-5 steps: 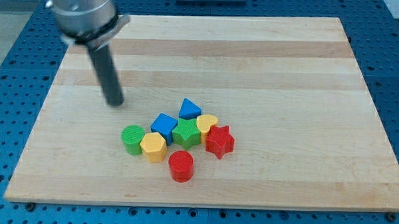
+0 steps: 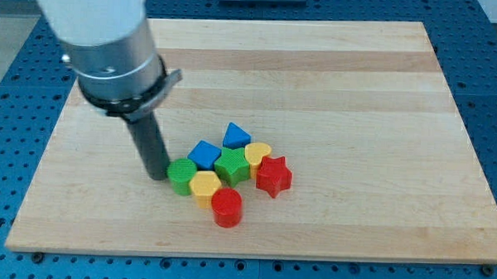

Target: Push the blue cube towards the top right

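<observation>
The blue cube [image 2: 204,154] lies in a tight cluster near the board's middle. My tip [image 2: 158,174] stands at the cluster's left, touching the green cylinder [image 2: 181,175], below-left of the blue cube. A yellow hexagonal block [image 2: 204,187] sits right of the green cylinder. A green star-like block [image 2: 231,166] touches the blue cube's right side. A blue triangular block [image 2: 236,136] lies above the cluster.
A yellow heart block [image 2: 258,154], a red star [image 2: 273,175] and a red cylinder [image 2: 226,207] complete the cluster. All rest on a wooden board [image 2: 333,84], set on a blue perforated table. The arm's grey body fills the view's upper left.
My tip moved down and right, from above-left of the cluster to its left side. The green cylinder and yellow hexagonal block shifted right, against the others.
</observation>
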{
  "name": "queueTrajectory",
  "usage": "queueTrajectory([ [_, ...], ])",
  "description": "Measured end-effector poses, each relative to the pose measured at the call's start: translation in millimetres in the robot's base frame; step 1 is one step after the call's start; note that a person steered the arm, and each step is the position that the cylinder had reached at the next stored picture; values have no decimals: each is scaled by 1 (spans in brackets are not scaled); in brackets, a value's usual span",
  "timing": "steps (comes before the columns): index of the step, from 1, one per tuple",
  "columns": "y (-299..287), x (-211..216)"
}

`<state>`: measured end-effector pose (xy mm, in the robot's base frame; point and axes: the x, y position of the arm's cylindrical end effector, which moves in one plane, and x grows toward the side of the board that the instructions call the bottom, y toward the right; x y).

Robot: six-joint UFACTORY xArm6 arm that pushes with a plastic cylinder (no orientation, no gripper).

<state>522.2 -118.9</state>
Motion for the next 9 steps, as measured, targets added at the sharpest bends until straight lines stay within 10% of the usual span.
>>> queueTrajectory([
  [9, 66, -104],
])
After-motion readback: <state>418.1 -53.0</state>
